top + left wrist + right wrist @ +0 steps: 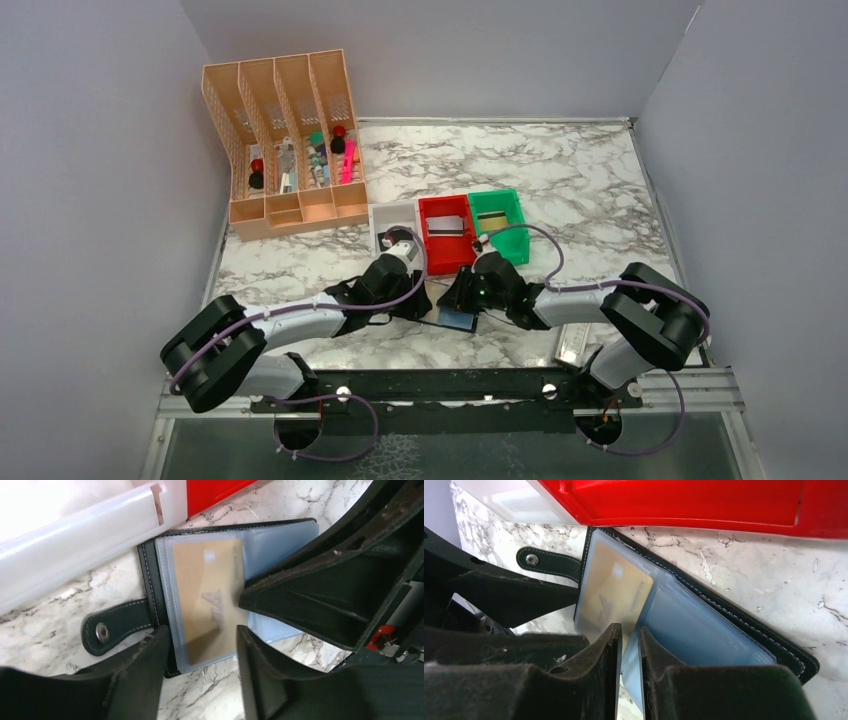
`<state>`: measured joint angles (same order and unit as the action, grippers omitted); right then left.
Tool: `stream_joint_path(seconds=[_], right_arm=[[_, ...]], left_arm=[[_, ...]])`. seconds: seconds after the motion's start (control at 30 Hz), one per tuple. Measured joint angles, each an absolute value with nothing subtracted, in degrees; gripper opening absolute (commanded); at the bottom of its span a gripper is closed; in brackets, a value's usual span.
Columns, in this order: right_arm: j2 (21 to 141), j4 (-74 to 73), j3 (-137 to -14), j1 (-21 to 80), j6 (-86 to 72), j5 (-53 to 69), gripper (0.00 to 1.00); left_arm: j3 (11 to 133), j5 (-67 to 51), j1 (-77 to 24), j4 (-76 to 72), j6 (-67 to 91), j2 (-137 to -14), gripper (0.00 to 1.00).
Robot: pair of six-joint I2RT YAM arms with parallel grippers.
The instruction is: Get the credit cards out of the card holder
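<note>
The card holder [457, 319] lies open on the marble between my two grippers, its black tab [117, 625] pointing left. A gold credit card [207, 592] sits inside a blue-grey see-through pocket [694, 630]. My left gripper [200, 637] is open, its fingers either side of the near edge of that pocket. My right gripper [630, 630] comes in from the other side, jaws a narrow slit apart around the edge of the pocket leaf beside the gold card [616, 587]. One right finger [320, 595] points at the card's edge.
A white bin [392, 222], a red bin [446, 250] and a green bin [500, 240] stand just behind the holder; a card lies in the red and in the green one. A peach desk organiser [285, 150] stands back left. A whitish case [575, 342] lies near right.
</note>
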<state>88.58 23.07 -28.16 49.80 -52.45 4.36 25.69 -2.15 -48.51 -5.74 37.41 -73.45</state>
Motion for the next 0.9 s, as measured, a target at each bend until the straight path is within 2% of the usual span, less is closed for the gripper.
stream_joint_path(seconds=[0.2,0.33,0.53,0.63,0.7,0.9], right_arm=[[88.62,25.69,-26.89,49.60,-52.42,7.27,0.23],[88.62,27.33,-25.56,49.50,-52.47,10.00,0.15],[88.05,30.22,-22.52,49.43,-54.19,12.58,0.16],[86.50,30.26,-20.86,49.43,-55.18,13.08,0.22],[84.75,29.47,-19.84,49.56,-55.44,13.15,0.26],[79.92,23.20,-19.57,49.56,-53.91,11.79,0.28]], left_arm=[[24.51,-1.93,-48.31,-9.17,37.26,-74.61,0.25],[22.70,-2.17,-48.45,-11.31,37.60,-74.15,0.18],[18.57,-1.80,-51.64,-12.56,40.38,-69.69,0.09],[17.52,-1.34,-54.22,-12.32,42.15,-68.16,0.10],[17.45,-0.69,-56.05,-11.73,43.29,-67.70,0.15],[17.45,1.41,-60.31,-8.19,46.89,-65.82,0.39]])
